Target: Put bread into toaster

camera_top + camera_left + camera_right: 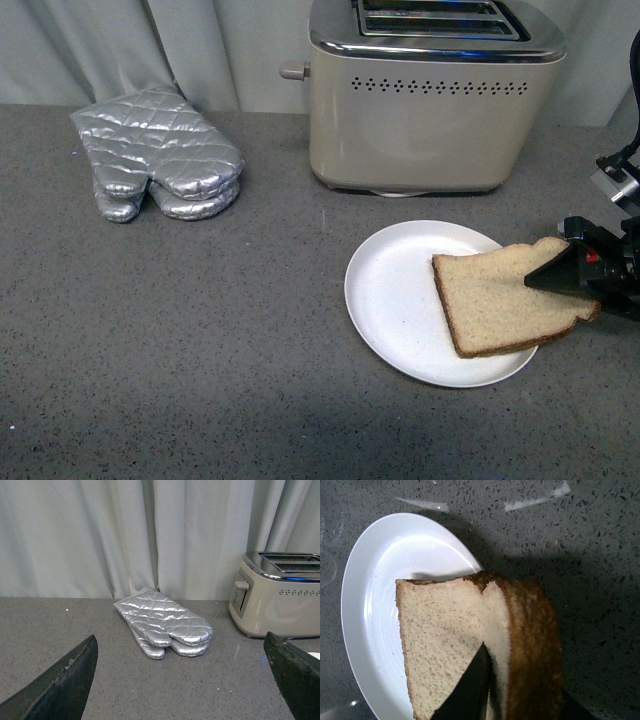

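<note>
Nearest the camera, on the grey speckled counter (200,350), a round white plate (390,300) is seen to the right of centre, and the bread (495,300) is lying across its right half, overhanging the right rim. The slice is gripped at its rounded, crusted right end by the right gripper (548,280), which is closed down onto it: one black finger (470,690) is pressed on the upper crumb face, while the other is hidden under the slice. In the right wrist view the held end is shown raised and slightly buckled beside the crust, with a shadow cast on the plate beneath the far edge; whether the low left edge is touching the plate cannot be told. The crumb is pale brown and finely speckled, bordered by a darker brown crust. The left gripper (180,639) is shown only in its own wrist view, with its jaws spread wide and nothing between them, held low over the counter. The toaster (420,120) is set at the far side, behind the plate and well apart from the bread, its beige body topped with chrome, its two slots facing upward and its lever knob on the left side. Two silver quilted oven mitts (160,165) are stacked at the far left, before a pale curtain (200,50).
</note>
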`<state>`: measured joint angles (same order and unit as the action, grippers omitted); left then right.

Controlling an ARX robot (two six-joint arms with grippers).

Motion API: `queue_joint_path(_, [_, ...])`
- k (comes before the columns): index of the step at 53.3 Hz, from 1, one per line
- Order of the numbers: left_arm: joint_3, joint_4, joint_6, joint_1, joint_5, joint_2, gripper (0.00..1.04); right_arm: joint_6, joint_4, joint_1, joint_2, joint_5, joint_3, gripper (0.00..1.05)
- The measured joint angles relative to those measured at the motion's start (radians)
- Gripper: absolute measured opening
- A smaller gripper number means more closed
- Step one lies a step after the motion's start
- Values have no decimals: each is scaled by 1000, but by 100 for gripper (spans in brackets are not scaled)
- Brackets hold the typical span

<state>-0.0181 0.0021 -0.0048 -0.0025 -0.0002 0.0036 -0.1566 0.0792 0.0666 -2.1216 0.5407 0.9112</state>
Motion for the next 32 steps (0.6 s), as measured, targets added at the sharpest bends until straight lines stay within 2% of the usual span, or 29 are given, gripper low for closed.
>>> queue_joint_path(5, [0, 0, 0, 0, 0, 0, 98, -14, -12, 0, 38, 3, -7, 2])
queue_joint_path(24, [0, 0, 0, 0, 0, 0, 98, -140, -31, -26, 284, 57, -59, 2])
queue_joint_path(32, [0, 0, 0, 0, 0, 0, 98, -264, -23, -56, 416, 18, -69, 2])
